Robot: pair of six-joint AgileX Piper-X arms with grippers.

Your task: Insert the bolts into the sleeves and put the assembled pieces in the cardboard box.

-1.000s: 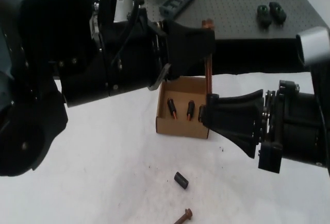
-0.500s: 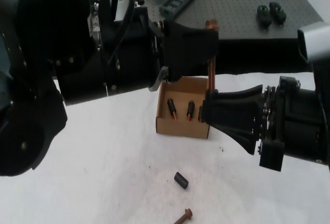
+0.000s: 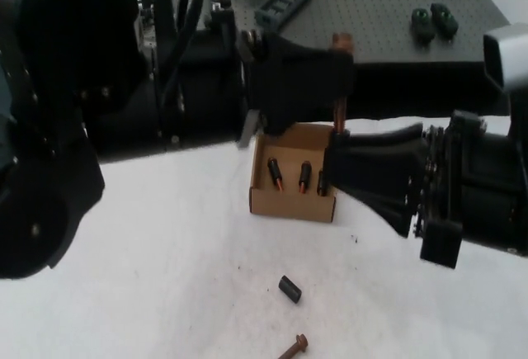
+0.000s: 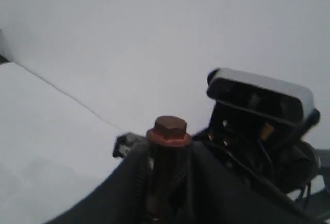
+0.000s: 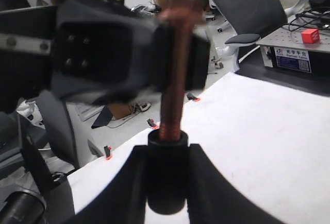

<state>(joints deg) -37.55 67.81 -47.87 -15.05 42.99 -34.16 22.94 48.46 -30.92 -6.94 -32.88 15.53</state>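
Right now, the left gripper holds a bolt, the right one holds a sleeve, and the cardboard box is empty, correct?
Not quite. The cardboard box is not empty: the high view shows at least two assembled pieces lying in it. The left gripper does hold the bolt and the right gripper the sleeve.

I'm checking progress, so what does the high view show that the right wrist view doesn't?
High view: the box with assembled pieces inside, plus a loose sleeve and a loose bolt on the sheet. Right wrist view: the held sleeve, bolt end at its mouth. Both: the held bolt upright in the left tool, and the right tool below it.
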